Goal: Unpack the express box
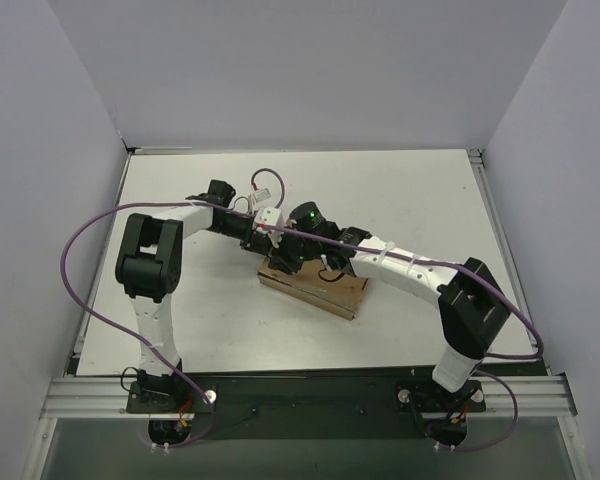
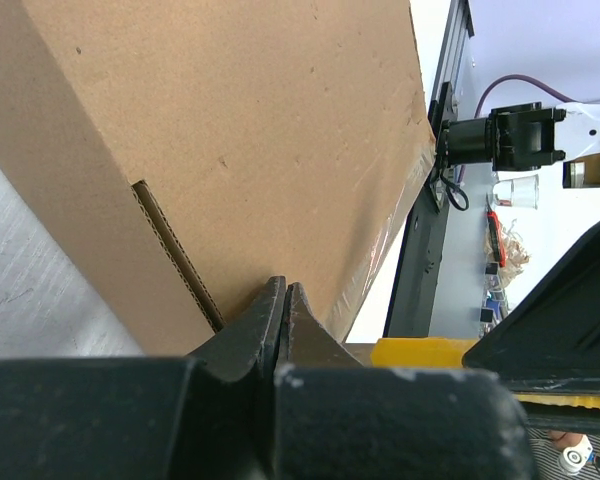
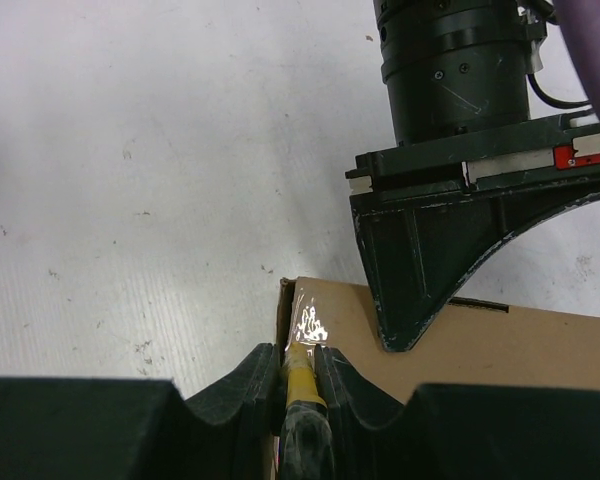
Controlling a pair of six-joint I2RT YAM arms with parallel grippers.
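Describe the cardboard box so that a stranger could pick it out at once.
On the white table, look to the middle, where the left pincer and the right pincer meet. Under them lies the express box, flat and rectangular. It is the only brown cardboard thing there, far larger than the yellow utility knife gripped in the right pincer at its taped corner.

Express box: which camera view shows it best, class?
Top external: it shows the express box in outline on the table, though partly covered. Left wrist shows only close cardboard faces; right wrist only a taped corner.
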